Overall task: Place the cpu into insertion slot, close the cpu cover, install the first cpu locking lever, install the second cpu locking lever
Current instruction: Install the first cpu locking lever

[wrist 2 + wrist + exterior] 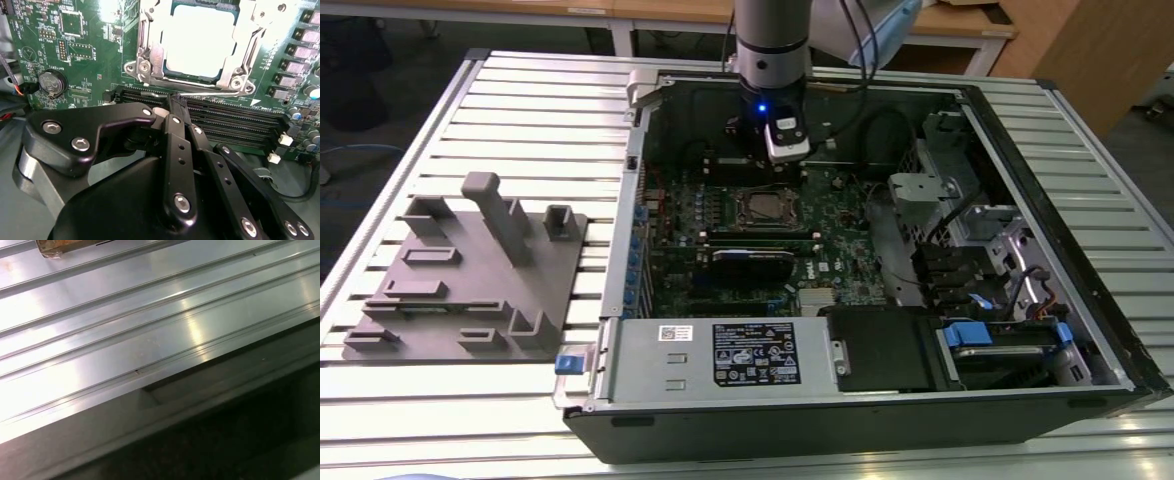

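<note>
The cpu (197,39) is sitting in the insertion slot (736,210) on the green board inside the open PC case (1067,250). The cpu cover (150,52) is folded down flat over it — the chip's pale metal top shows through the cover's window in the second wrist view.

The gripper (176,100) has its fingers closed up against each other, with the tips over the long black memory slots (235,117), just beside the socket's edge. A thin metal rod (210,93) runs along that same edge of the frame, and I can't tell whether the tips touch it.

In the exterior view the arm (771,40) comes down from the far side, over the far part of the board. A grey moulded fixture (467,270) sits on the slatted metal table (150,315), just beside the case on the exterior view's left. The grey labelled power-supply box (720,355) is at the near end of the case. There's a round coin battery (52,82) on the board too.
</note>
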Available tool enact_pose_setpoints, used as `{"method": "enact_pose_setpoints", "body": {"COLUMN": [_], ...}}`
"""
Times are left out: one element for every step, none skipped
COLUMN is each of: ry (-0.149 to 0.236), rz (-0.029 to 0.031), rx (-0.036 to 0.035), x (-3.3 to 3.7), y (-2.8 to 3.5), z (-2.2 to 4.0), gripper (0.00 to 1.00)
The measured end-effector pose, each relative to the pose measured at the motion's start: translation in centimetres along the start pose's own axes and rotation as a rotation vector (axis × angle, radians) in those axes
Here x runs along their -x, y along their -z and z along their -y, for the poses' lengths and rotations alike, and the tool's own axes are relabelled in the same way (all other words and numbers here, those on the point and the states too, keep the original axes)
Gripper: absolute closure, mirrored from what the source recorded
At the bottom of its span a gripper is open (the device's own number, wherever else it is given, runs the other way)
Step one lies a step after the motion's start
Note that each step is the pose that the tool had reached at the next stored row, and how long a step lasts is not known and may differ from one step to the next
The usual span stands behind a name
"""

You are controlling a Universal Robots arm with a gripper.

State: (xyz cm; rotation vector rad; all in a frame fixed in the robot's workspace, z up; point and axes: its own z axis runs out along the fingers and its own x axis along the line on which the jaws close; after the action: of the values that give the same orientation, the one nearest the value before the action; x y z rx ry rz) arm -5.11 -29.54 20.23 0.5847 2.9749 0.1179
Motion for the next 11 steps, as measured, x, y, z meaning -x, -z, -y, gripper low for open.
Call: {"method": "enact_pose_setpoints", "body": {"ry": [0.0, 0.0, 0.0, 0.001, 0.001, 0.001, 0.001, 0.001, 0.001, 0.001, 0.001], "rz": [0.0018, 0.0036, 0.0048, 0.0053, 0.0056, 0.0058, 0.0061, 0.0064, 0.007, 0.0074, 0.0077], "rx": [0.0002, 0.0004, 0.0007, 0.0007, 0.0007, 0.0008, 0.0009, 0.0007, 0.0004, 0.0, -0.0002], "x": [-0.03, -0.05, -0.06, -0.07, -0.07, -0.07, -0.07, -0.08, -0.08, -0.08, -0.08], "y": [-0.03, -0.05, -0.07, -0.08, -0.08, -0.09, -0.09, -0.1, -0.1, -0.11, -0.12], "z": [-0.02, -0.02, -0.02, -0.02, -0.02, -0.02, -0.02, -0.01, -0.01, -0.01, 0.0], "gripper": [0.9, 0.9, 0.9, 0.9, 0.9, 0.9, 0.9, 0.9, 0.9, 0.9, 0.9]}}
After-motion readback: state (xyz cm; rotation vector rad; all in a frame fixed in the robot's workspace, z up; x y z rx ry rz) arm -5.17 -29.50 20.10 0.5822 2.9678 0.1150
